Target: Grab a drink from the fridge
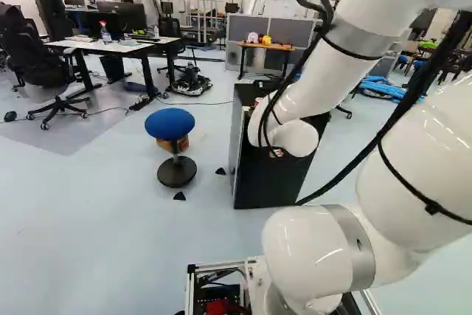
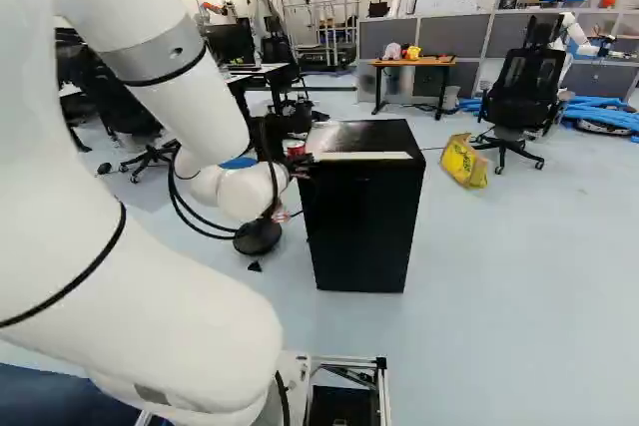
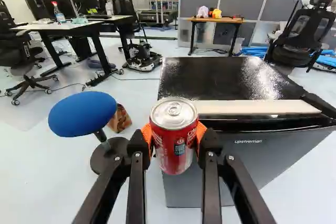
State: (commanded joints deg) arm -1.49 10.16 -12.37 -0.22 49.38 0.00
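In the right base view my gripper (image 2: 300, 163) is beside the top of the black fridge (image 2: 364, 216), with the red can (image 2: 294, 148) at its fingers. Seen from the wrist, the gripper (image 3: 174, 142) is shut on the red drink can (image 3: 175, 148), its orange pads pressing from two sides. The can is upright with its silver lid up. Behind it stand the fridge's glossy black top (image 3: 226, 77) and grey door (image 3: 241, 156), which looks closed. The inside of the fridge is hidden.
A blue stool (image 1: 169, 124) stands beside the fridge, with a small brown box (image 3: 120, 118) behind it. Farther off are white desks (image 1: 110, 46), a wooden table (image 2: 414, 62), an office chair (image 2: 524, 92), a yellow bag (image 2: 464, 161) and another robot (image 2: 574, 37).
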